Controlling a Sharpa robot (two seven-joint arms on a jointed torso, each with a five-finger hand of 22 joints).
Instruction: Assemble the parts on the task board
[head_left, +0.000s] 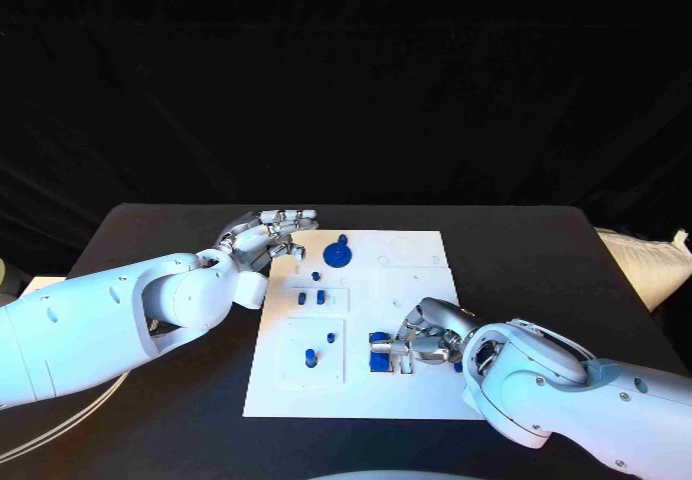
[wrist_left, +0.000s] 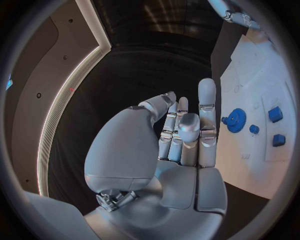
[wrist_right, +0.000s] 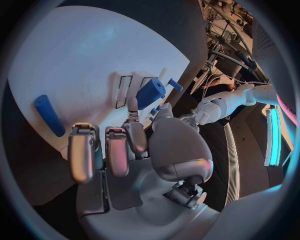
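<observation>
Silver left robot hand (head_left: 271, 234): we see it at the far left corner of the task board (head_left: 411, 385), fingers extended side by side and holding nothing; in the left wrist view (wrist_left: 181, 135) the palm is bare.
Blue gear (head_left: 338, 253): it lies flat on the task board just beside the left robot hand, on the board side of its fingertips. We judge the left robot hand the nearer one to it.
Small blue parts, left column (head_left: 316, 297): two short pieces sit in a recessed panel near the board's middle; two more lie in the panel below, one of them an elongated peg (head_left: 310, 358) that stands upright.
Blue block (head_left: 384, 355): it stands on the near right part of the board, directly at the fingertips of the right robot hand (head_left: 418, 343). We judge this to be the part in hand.
Right robot hand: its fingertips are at the blue block in the head view. In the right wrist view (wrist_right: 134, 150) a blue cylindrical part (wrist_right: 150, 93) sits at the fingertips; we cannot tell for certain whether it is gripped or merely touched.
Blue rod (wrist_right: 49, 115): it lies flat on the board, apart from the right fingers.
Deciding relation: the block lies ahead of the right fingers, towards the board's left. The right robot hand is much the nearer.
Black surface (head_left: 173, 230): it carries the board.
</observation>
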